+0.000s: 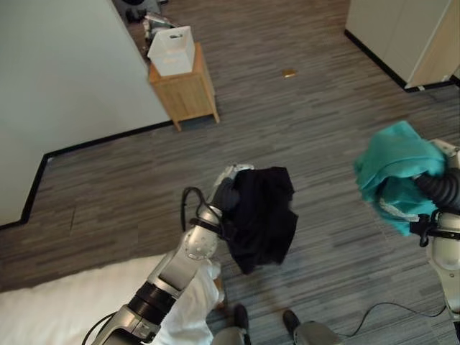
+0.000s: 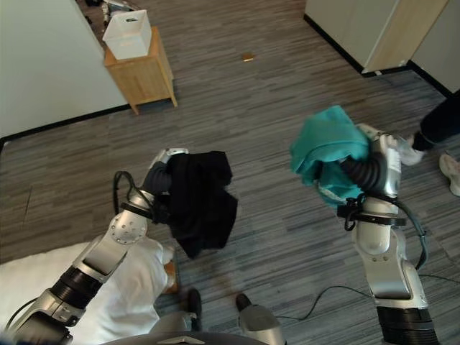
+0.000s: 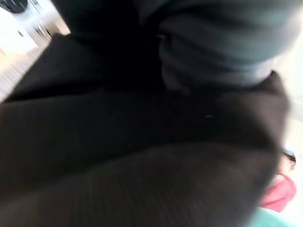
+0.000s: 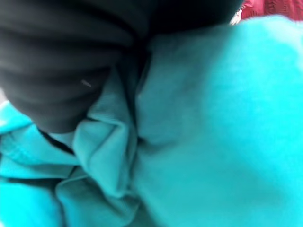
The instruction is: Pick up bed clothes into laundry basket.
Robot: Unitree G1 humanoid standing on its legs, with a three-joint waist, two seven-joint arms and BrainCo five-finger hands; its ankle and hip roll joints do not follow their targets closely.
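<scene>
A black garment (image 1: 262, 215) hangs in the air over the carpet from my left hand (image 1: 231, 180). In the left wrist view a grey finger (image 3: 213, 47) curls over the black cloth (image 3: 142, 165). A teal garment (image 2: 327, 147) is bunched over my right hand (image 2: 384, 154), also raised above the floor. Its folds (image 4: 213, 118) gather against the dark ribbed cover. The white laundry basket (image 1: 172, 49) stands on a small wooden table (image 1: 188, 90) at the far left by the wall.
The white bed (image 1: 57, 309) lies at the lower left, under my left arm. A wall (image 1: 65, 86) runs along the left and a cupboard (image 1: 402, 36) stands at the far right. A person's leg (image 2: 442, 122) and shoe (image 2: 451, 172) show at the right edge. A small scrap (image 1: 289, 72) lies on the carpet.
</scene>
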